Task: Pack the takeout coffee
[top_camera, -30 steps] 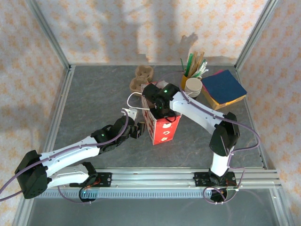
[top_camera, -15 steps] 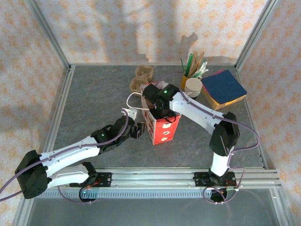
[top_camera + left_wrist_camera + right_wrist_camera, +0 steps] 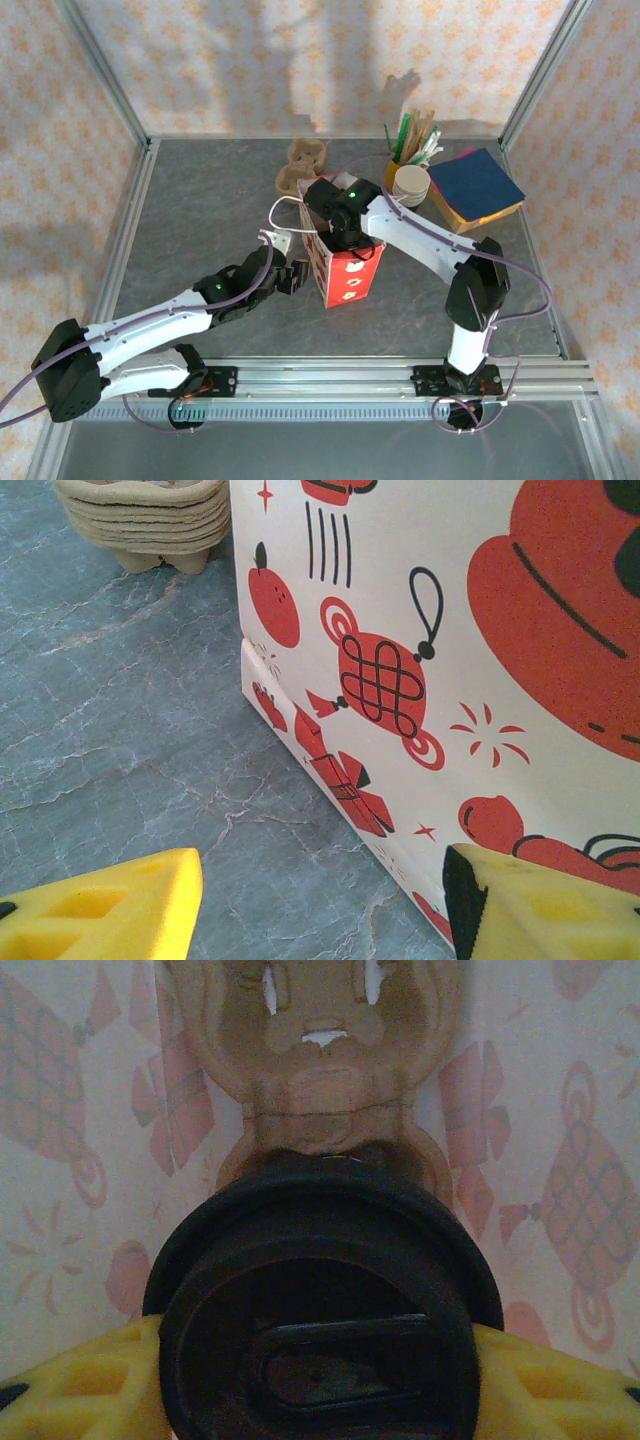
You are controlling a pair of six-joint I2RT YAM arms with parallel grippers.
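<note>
the right pincer (image 3: 318,1372) reaches into the red bag (image 3: 350,282), gripping the takeout coffee (image 3: 315,1280) with yellow pads against the sides of its black lid; deeper in the bag lies a brown pulp carrier (image 3: 320,1060); the left pincer (image 3: 320,905) hovers wide and empty just beside the bag's outer wall, low over the bench (image 3: 200,210); the cup probably needs lowering upright into a carrier pocket, with release only once seated.
</note>
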